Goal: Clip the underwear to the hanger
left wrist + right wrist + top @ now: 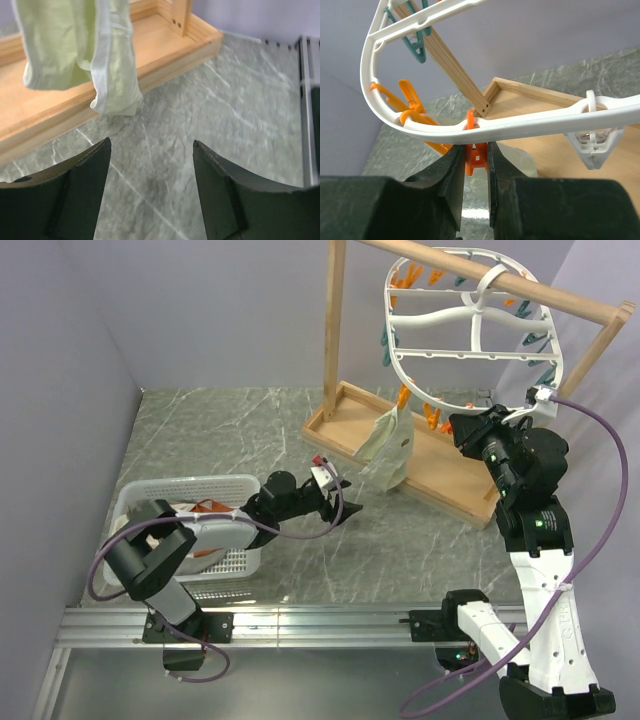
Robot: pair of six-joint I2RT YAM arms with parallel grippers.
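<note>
Pinching an orange clothespin [474,159] on the hanger [535,124], the right gripper [475,150] probably awaits the underwear [60,45] (left gripper [151,145] spread, empty).

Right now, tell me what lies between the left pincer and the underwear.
Only bare marble tabletop: in the left wrist view, nothing sits between the open left pincer and the lower edge of the hanging underwear.

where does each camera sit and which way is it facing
Top external: above and behind, looking down at the table; left arm and right arm show.
Left wrist: on the left arm, looking past its open left tool at the underwear.
Right wrist: on the right arm, facing the hanger; right tool shut on an orange clip.
Shared: top and left wrist both show underwear.
</note>
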